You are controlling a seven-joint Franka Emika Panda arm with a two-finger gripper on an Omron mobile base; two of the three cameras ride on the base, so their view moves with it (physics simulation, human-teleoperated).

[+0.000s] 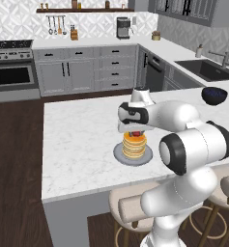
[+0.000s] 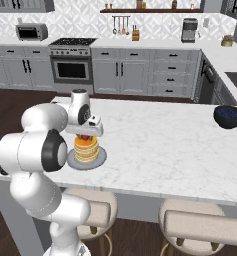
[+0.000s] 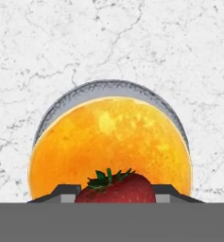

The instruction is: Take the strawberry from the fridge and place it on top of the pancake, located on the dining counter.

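In the left base view the gripper [image 1: 134, 133] hangs straight down over the pancake [image 1: 134, 145] stack on the dining counter [image 1: 77, 140], lined up for a release. The right base view shows the strawberry [image 2: 84, 137] just above the stack. The hand view shows the jaws held well apart by the strawberry, pinching it over the stack's centre so it lands there.

White arm with dark joints [image 2: 40, 145] rises at lower left, bends over large white marble-patterned dining counter [image 2: 165, 145]. Two-finger gripper [image 2: 83, 136] points down, directly above short stack of round golden-orange pancakes [image 2: 86, 149] on round grey plate [image 2: 97, 159]. Tiny bright red strawberry [image 2: 83, 137] sits pinched between the fingers, right at top of stack; contact with the top pancake can't be told. Dark blue round bowl [image 2: 229, 116] near counter's right end, well apart from plate. Two padded beige stools [image 2: 200, 225] under front edge. Behind: stainless oven range [image 2: 71, 65], light grey panelled cabinets [image 2: 135, 72], dark wood floor [image 2: 20, 107]
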